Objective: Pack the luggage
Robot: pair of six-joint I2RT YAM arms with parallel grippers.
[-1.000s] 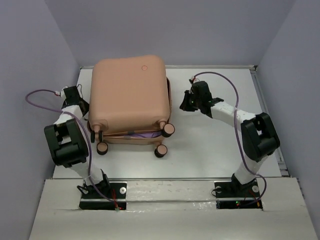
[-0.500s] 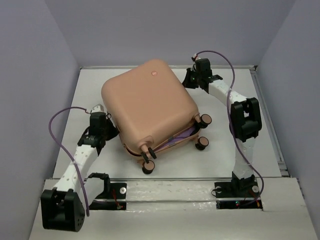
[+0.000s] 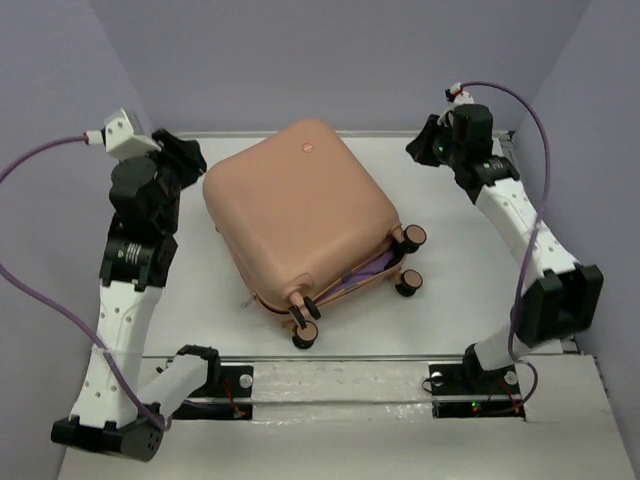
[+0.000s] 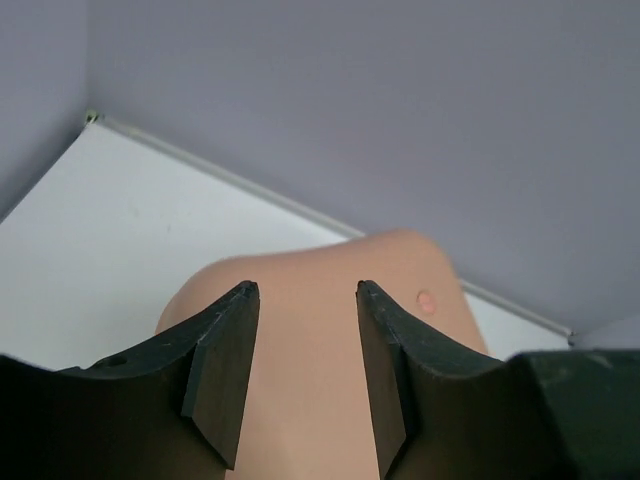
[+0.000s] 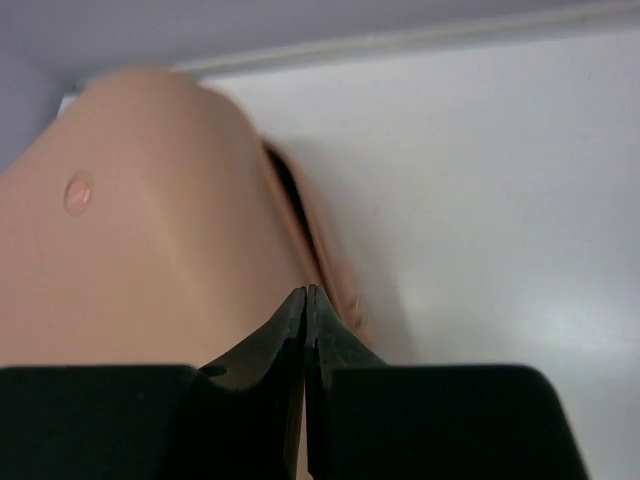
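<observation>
Seeing caster wheels (image 3: 305,328) on the near side of the luggage (image 3: 300,215), with purple cloth (image 3: 362,270) poking from the gaping seam beside them. Finding the luggage lying flat mid-desk (image 3: 200,310), lid down but not sealing. Keeping left jaws apart and empty, raised off its left side. Holding right jaws pressed together on nothing, beyond its far right corner. Probably closing up: tucking the cloth inside first, then pressing the lid down near the wheels, avoiding pinching fabric in the zipper.
</observation>
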